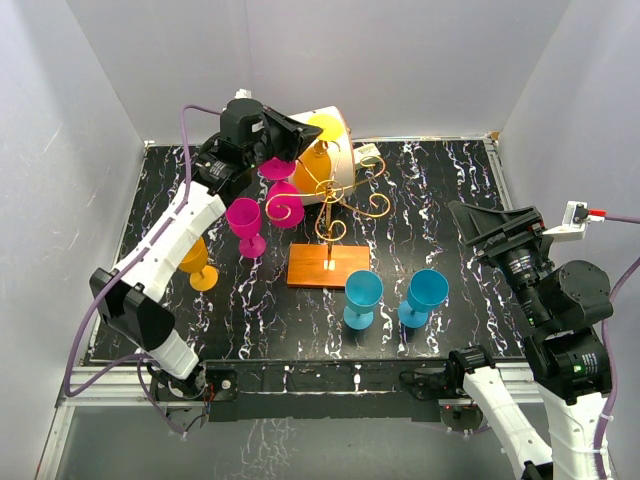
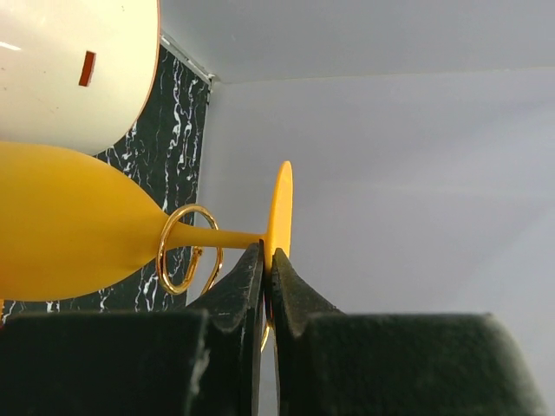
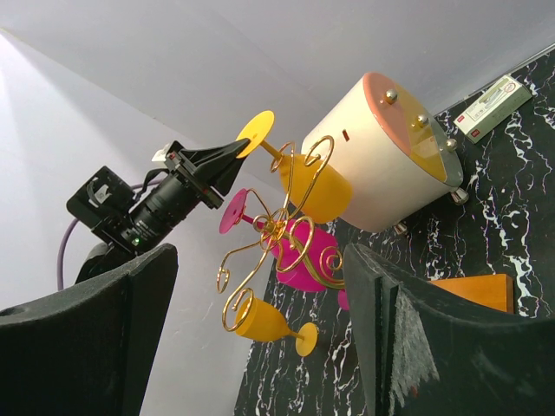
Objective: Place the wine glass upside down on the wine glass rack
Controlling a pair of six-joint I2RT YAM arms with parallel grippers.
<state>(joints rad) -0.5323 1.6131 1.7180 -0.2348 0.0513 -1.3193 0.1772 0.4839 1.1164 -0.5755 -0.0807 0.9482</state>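
Observation:
My left gripper (image 1: pixel 298 137) is shut on the flat foot (image 2: pixel 279 208) of a yellow wine glass (image 1: pixel 322 140), held upside down at the top of the gold wire wine glass rack (image 1: pixel 335 200). In the left wrist view the glass stem runs through a gold wire ring (image 2: pixel 186 247), and the bowl (image 2: pixel 69 221) lies beyond it. The right wrist view shows the same glass (image 3: pixel 316 186) among the rack's scrolls (image 3: pixel 286 234). A magenta glass (image 1: pixel 284 203) hangs upside down on the rack. My right gripper (image 1: pixel 465 215) is open and empty, off to the right of the rack.
A white cylinder box (image 1: pixel 335 150) lies behind the rack. The rack's wooden base (image 1: pixel 328 266) sits mid-table. A magenta glass (image 1: pixel 245 225) and a yellow glass (image 1: pixel 200 265) stand left of it. Two blue glasses (image 1: pixel 362 298) (image 1: pixel 425 295) stand in front. A small card (image 3: pixel 492 104) lies at the back.

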